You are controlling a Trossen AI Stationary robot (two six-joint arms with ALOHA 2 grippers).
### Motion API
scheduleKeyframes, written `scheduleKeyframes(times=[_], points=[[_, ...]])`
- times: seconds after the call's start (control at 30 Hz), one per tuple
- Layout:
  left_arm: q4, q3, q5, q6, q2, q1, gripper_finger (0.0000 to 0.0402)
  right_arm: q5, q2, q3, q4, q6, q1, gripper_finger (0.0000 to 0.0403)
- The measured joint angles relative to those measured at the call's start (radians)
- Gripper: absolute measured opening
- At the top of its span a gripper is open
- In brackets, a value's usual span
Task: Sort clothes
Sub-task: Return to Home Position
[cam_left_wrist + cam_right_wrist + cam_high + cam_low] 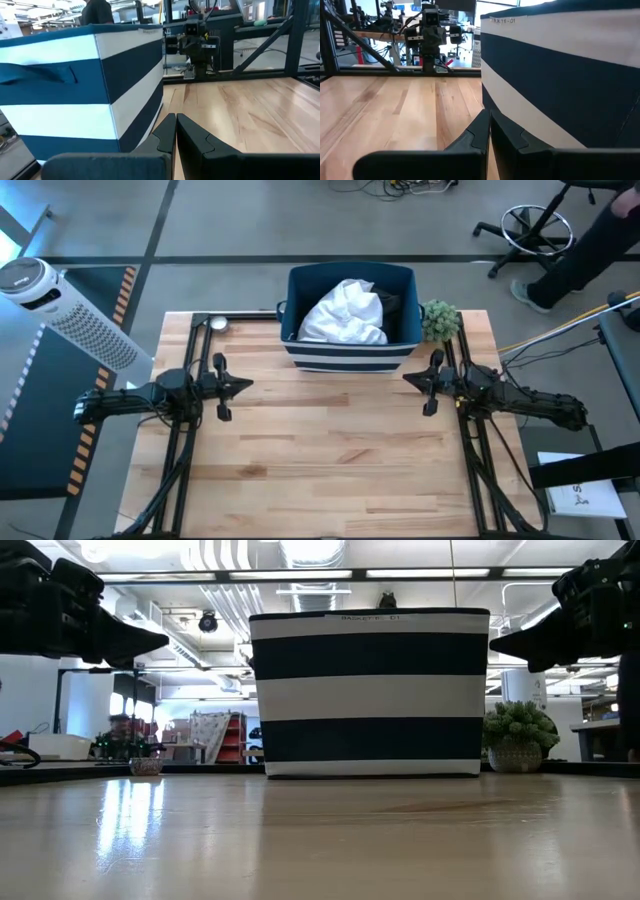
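While both arms hang level over the desk (330, 450), the high view shows the left arm (150, 398) and the right arm (520, 400) pointing their jaws at each other across bare wood. The left jaws and the right jaws are both clenched on nothing. The navy striped bin (350, 352) stands off to the side of the gap between the two sets of jaws, with its near corner closer to the right jaws than to the left. Inside it a large white garment (345, 315) is heaped, and a dark grey garment (390, 305) lies against the heap on the side towards the right jaws. A small green plant (440, 320) sits just beside the bin, behind the right jaws.

From desk height, the bin (368, 690) fills the space between the two clenched tips, which float above the wood and apart from it. The plant (515, 735) stands behind the right jaws.

Past the left arm's pressed-together fingers (167, 132), the bin (75, 85) rises close alongside, and the right arm (195, 42) faces back from across the desk.

Past the right arm's closed fingers (481, 127), the bin (560, 75) looms just beside them, with the left arm (430, 30) opposite.
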Motion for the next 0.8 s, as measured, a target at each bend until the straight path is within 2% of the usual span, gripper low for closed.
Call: scheduleKeyframes(times=[0.5,0.8], points=[[-0.002,0.0,-0.014,-0.003,0.024,0.0,0.0,0.002,0.0,0.0,0.0,0.004,0.0,0.0],[-0.001,0.0,-0.019,-0.026,0.045,0.0,0.0,0.033,0.0,0.0,0.004,0.068,0.0,0.0]])
